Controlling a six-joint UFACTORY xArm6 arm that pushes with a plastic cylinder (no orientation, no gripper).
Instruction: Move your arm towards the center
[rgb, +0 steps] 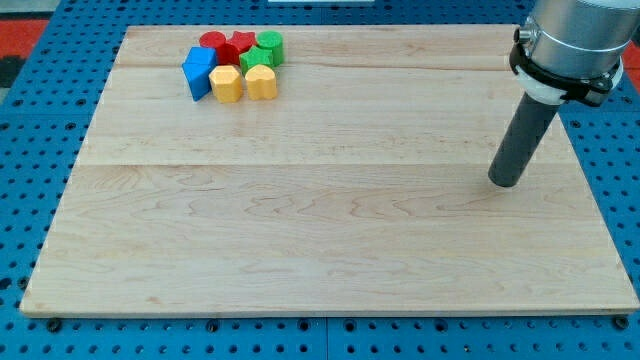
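My tip (505, 181) rests on the wooden board (330, 240) at the view's right, a little above mid-height, far from every block. The blocks sit bunched together at the view's top left. A blue block (198, 72) is at the left of the bunch. A yellow hexagonal block (226, 85) and a yellow heart-shaped block (261, 83) form its lower row. A red round block (211, 42) and a red star-shaped block (238, 46) are at its top. A green round block (269, 45) and a second green block (253, 60) are at its right.
The board lies on a blue pegboard table (30, 180) that shows on all sides. A red patch (25, 25) is at the view's top left corner. The arm's grey body (572, 40) hangs over the board's top right corner.
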